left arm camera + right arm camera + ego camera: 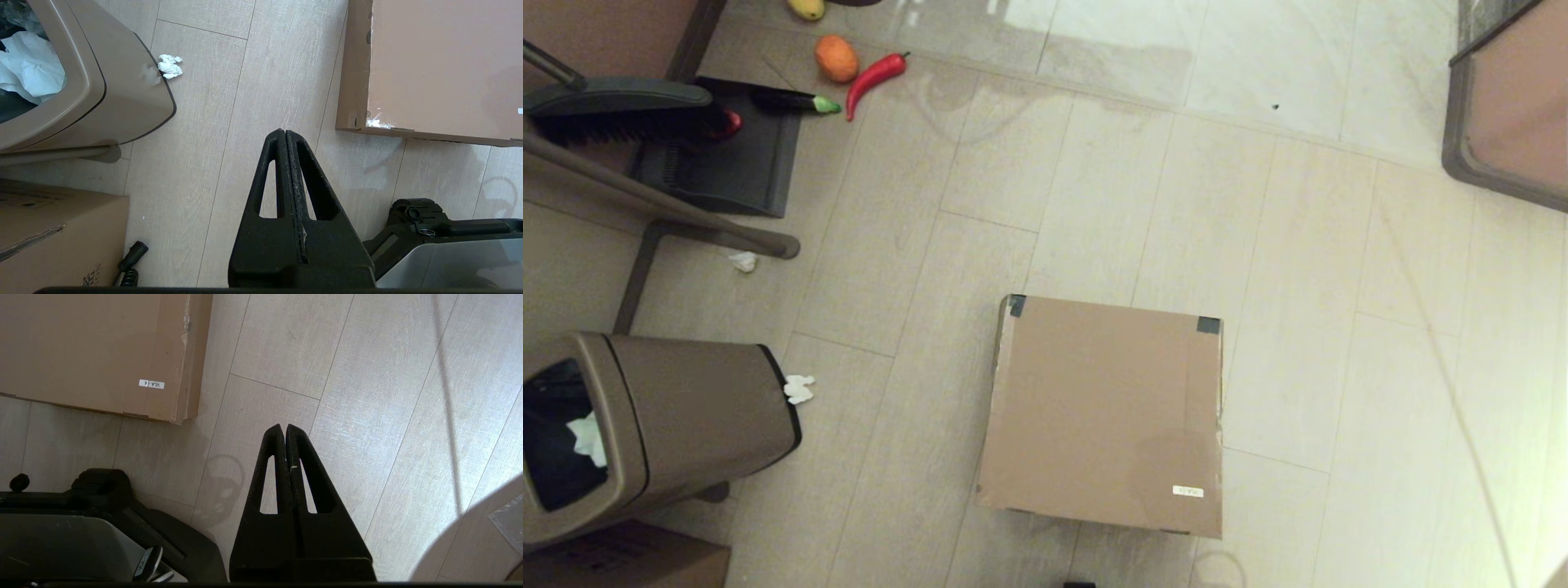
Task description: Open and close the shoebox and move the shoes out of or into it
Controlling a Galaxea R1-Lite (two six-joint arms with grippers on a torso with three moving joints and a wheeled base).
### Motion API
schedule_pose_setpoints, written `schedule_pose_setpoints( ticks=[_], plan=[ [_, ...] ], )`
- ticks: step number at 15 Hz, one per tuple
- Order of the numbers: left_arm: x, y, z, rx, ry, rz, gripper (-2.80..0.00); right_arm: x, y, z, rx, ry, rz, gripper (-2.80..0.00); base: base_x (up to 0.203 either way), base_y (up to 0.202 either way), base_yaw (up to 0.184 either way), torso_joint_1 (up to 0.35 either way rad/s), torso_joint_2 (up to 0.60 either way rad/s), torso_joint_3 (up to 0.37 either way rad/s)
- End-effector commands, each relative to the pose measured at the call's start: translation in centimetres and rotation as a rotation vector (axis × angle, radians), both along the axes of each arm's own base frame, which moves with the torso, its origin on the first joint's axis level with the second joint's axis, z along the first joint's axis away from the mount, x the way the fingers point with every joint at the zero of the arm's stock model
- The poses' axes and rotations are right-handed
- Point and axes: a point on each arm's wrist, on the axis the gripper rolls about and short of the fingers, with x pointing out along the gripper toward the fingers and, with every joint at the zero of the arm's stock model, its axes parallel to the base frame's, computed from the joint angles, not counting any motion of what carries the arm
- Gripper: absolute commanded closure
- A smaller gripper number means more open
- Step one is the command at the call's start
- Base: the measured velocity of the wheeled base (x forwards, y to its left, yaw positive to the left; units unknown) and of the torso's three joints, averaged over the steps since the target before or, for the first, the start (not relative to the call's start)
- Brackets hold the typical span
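Pale wood-look floor tiles [1094, 180] run to a glossy strip, a tan trash bin [686, 408] standing left.

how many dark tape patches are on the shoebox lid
2. One tape patch sits at the far left corner of the closed shoebox lid, the other tape patch at the far right corner. More could be on sides no view shows.

Left tool [285, 132] fingers pressed flat together, nothing between them — held high over the floor, pointing down. Right tool [284, 427] same pose, fingers closed tip to tip, empty. Neither arm shows in the head view.
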Motion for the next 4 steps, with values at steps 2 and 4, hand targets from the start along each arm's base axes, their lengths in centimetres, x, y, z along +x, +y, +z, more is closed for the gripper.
schedule_pose_setpoints(
  ticks=[2,4],
  plan=[
    [0.01,0.0,0.0,0.0,0.002,0.001,0.0,0.01,0.0,-0.01,-0.001,0.003,0.001,0.0,0.0,0.0,0.0,0.0,0.0,0.0],
    [0.01,0.0,0.0,0.0,0.002,0.001,0.0,0.01,0.0,-0.01,-0.001,0.003,0.001,0.0,0.0,0.0,0.0,0.0,0.0,0.0]
  ],
)
